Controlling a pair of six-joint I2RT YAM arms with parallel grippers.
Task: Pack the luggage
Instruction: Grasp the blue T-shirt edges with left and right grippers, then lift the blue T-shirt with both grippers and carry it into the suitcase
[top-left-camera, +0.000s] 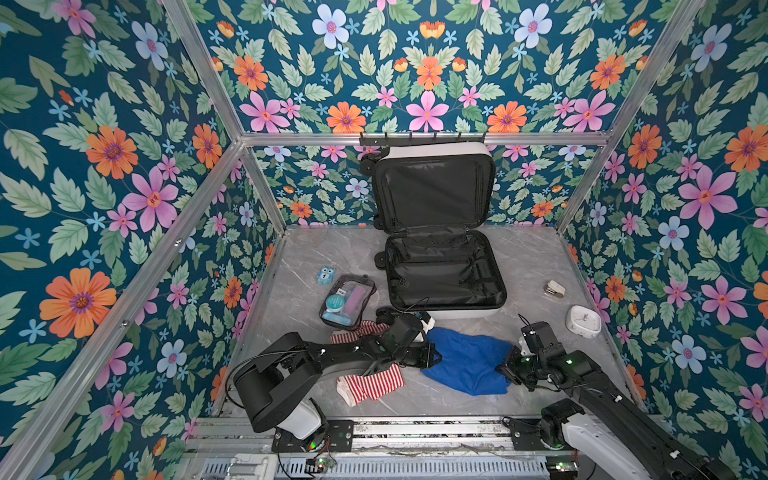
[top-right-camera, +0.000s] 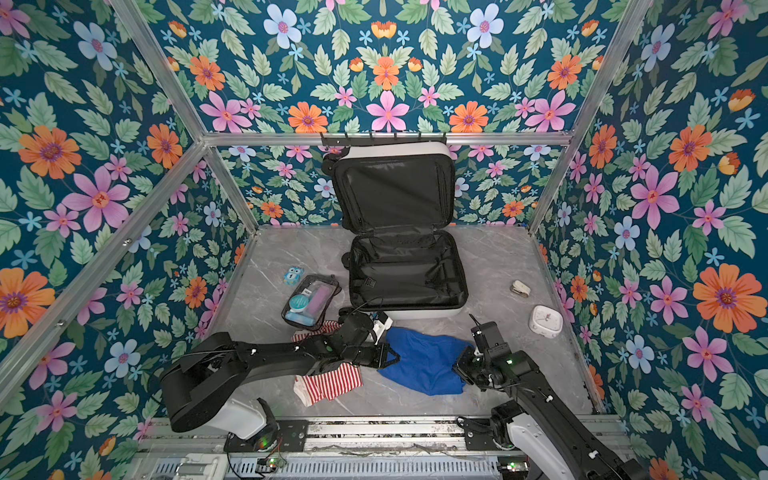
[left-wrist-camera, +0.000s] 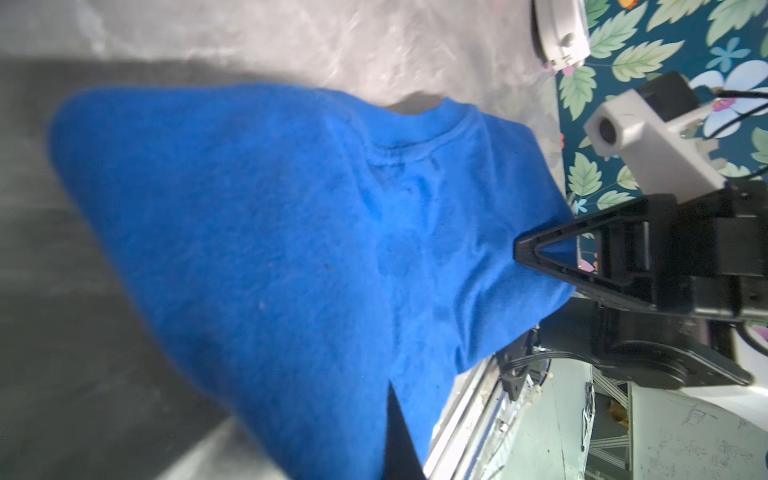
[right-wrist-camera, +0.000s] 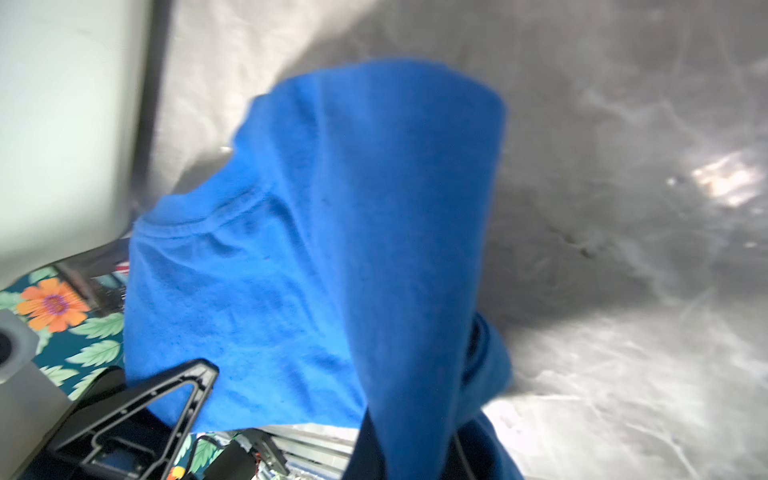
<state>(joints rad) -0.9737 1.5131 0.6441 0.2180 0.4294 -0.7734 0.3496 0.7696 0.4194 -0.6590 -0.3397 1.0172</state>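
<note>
The left gripper (top-left-camera: 432, 354) is clamped on one edge of the blue shirt (top-left-camera: 465, 362), and the right gripper (top-left-camera: 505, 368) is clamped on the opposite edge; each wrist view shows the other arm's jaws pinched together on a fold of fabric. The shirt lies between them as a slack sheet, though a top view leaves it unclear how much of it is off the surface and whether the near hem is trailing. The luggage (top-left-camera: 440, 266) lies open just beyond the shirt, its empty black-lined tray flat on the table and its lid standing against the back wall. The likely next move is to carry the shirt over the near rim and lower it in. Both grips look thin, so a pull by one arm ahead of the other could tug the cloth out of a jaw. A low carry could snag the sagging middle on the rim or on the wheels beside the left gripper. The left arm lies over the striped cloth (top-left-camera: 370, 384) and close to the pouch (top-left-camera: 347, 301), so a sweep could drag either. A long reach could knock the lid down onto the tray. The clock (top-left-camera: 584, 320) sits near the right arm's elbow side.
</note>
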